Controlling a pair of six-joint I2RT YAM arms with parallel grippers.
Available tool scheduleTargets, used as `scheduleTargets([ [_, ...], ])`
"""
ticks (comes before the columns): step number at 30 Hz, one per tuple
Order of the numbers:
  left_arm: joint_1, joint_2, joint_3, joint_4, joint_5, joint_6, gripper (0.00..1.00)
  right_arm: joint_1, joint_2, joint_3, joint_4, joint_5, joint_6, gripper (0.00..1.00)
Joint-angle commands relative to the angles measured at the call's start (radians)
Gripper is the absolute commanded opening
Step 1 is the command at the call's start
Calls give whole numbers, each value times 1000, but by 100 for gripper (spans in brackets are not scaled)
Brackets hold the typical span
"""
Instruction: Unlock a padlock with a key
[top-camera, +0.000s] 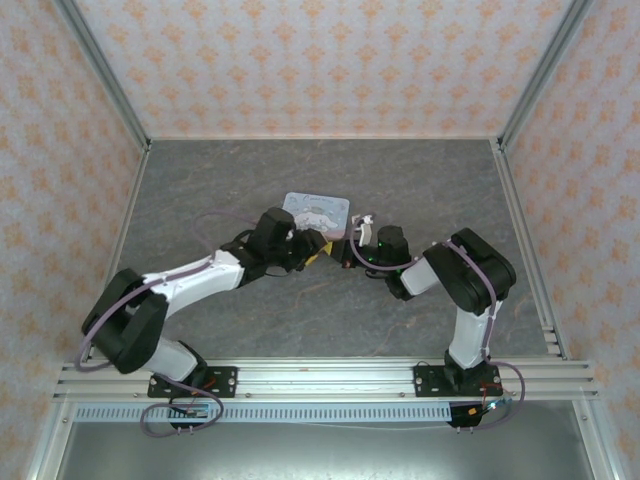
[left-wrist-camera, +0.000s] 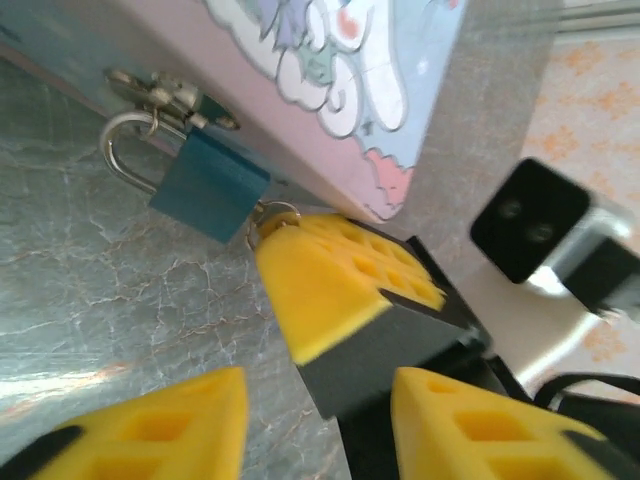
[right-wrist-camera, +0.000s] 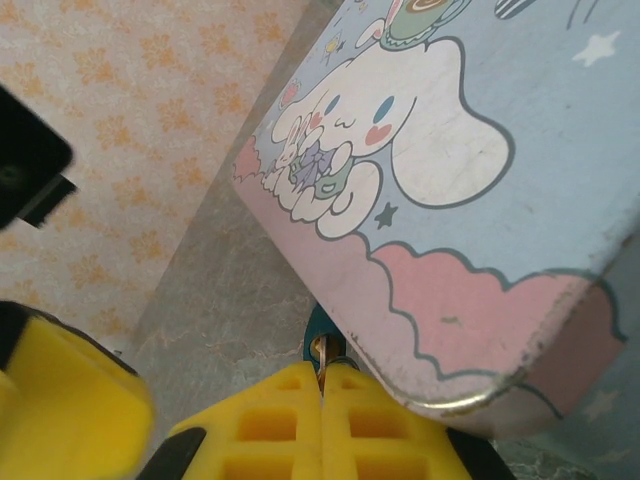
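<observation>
Teal padlock (left-wrist-camera: 208, 185) dangled off tin (left-wrist-camera: 330, 60), left tool (left-wrist-camera: 318, 400) open, right tool (right-wrist-camera: 321, 378) pinching key (right-wrist-camera: 318, 350), so a push risked swinging it aside.

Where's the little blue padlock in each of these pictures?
Top: too small to tell; look by the tin's near edge.
Left wrist: padlock upper left, hanging from the tin's clasp.
Right wrist: teal sliver bottom centre, just above the right gripper.
Shared landmark: the cartoon-dog tin.
</observation>
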Motion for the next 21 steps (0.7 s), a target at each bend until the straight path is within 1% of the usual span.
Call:
scheduleTargets([
  [1, 32, -63, -56, -30, -23, 5, 57, 17, -37, -3, 39, 35, 29, 0],
  [2, 38, -74, -79, -3, -29, -15, 60, 23, -43, -5, 27, 40, 38, 0],
  [4, 43, -79, -134, 82, -38, -73, 62, 34, -57, -17, 20, 68, 69, 0],
  [8, 44, -59, -235, 296, -74, -200, 63, 57, -95, -35, -17, 108, 152, 0],
  [10, 44, -51, -261, 363, -98, -239, 63, 66, -110, -47, -30, 131, 193, 0],
  [16, 38, -45, -274, 415, -142, -273, 58, 87, -129, -53, -70, 155, 292, 0],
  [21, 22, -9, -281, 471, -152, -319, 54, 101, -154, -58, -105, 187, 319, 0],
])
